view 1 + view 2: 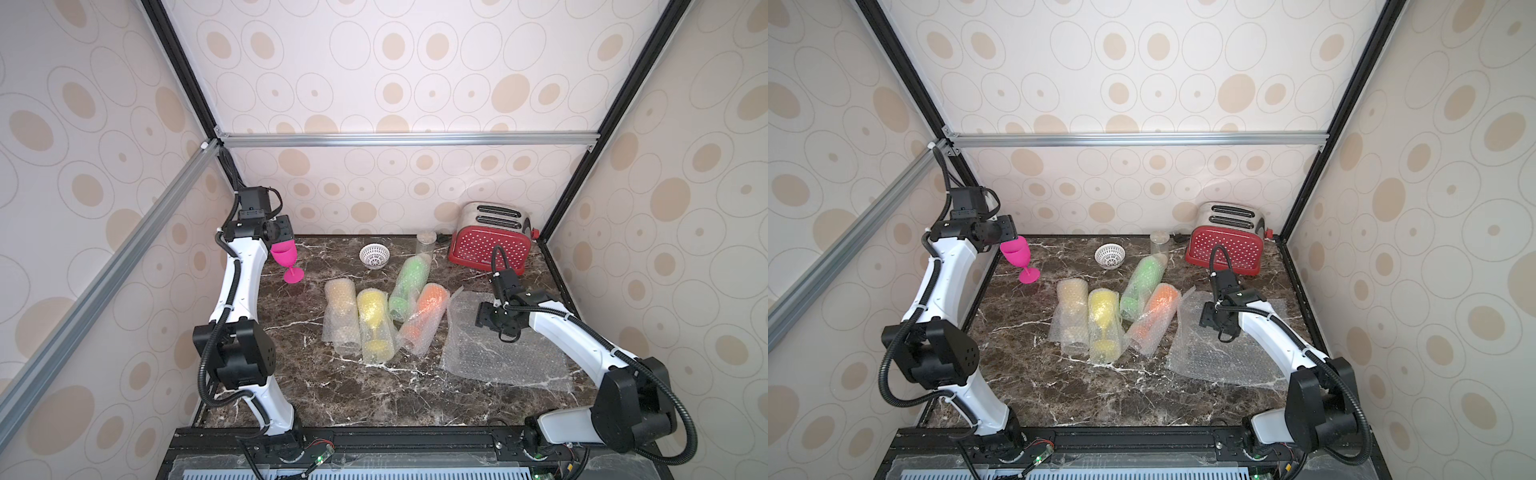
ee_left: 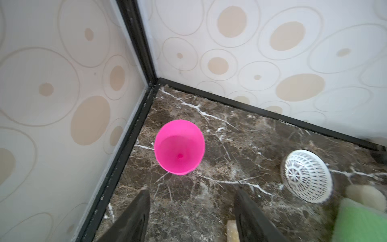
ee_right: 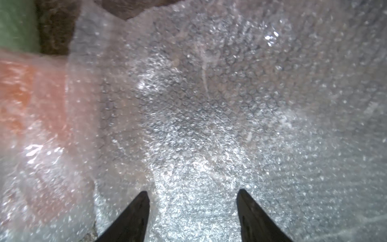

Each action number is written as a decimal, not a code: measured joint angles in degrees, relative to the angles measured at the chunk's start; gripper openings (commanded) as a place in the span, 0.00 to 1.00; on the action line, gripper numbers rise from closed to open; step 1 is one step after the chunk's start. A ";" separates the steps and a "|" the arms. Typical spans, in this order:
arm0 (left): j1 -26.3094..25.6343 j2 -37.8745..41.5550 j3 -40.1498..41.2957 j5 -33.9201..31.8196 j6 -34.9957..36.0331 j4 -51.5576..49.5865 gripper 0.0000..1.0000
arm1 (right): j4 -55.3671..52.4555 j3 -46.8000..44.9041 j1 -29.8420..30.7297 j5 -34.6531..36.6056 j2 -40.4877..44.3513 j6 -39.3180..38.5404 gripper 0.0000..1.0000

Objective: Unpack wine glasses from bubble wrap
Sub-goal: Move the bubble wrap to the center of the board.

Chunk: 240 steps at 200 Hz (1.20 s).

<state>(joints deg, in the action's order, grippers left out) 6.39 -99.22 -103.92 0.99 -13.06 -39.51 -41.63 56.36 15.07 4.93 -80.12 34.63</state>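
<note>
A bare pink wine glass stands on its foot in the back left corner. My left gripper hangs just above it, open and holding nothing. Four rolls of bubble wrap lie mid-table, each with a wine glass inside: amber, yellow, green and orange. A flat bubble wrap sheet lies at the right. My right gripper hovers close over it, open, nothing between its fingers. The orange roll is beside it.
A red toaster stands at the back right. A small white lattice bowl and a clear jar sit near the back wall. Patterned walls close in the marble table on three sides.
</note>
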 measured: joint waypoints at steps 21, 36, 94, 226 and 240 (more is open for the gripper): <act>-1.38 4.24 6.97 2.95 -0.96 1.95 0.64 | 2.05 -2.89 -2.86 0.44 -2.40 2.75 0.68; -2.40 6.51 11.74 5.53 -2.05 3.30 0.64 | 3.17 -4.61 -4.81 -0.02 -4.94 4.02 0.68; -7.72 9.66 23.85 12.90 -6.16 8.85 0.64 | 6.23 -4.96 -7.76 -1.36 -11.98 6.03 0.68; -8.17 9.53 26.14 18.05 -9.79 13.27 0.63 | 1.20 4.94 -13.27 -1.55 -21.20 -3.63 0.59; -8.17 9.46 26.14 18.03 -9.92 13.29 0.63 | 0.52 6.51 -13.62 -0.96 -22.36 -5.25 0.57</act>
<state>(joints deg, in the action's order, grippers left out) -1.78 -89.76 -77.78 19.03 -22.98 -26.22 -41.10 62.87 1.45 3.97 -102.48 29.39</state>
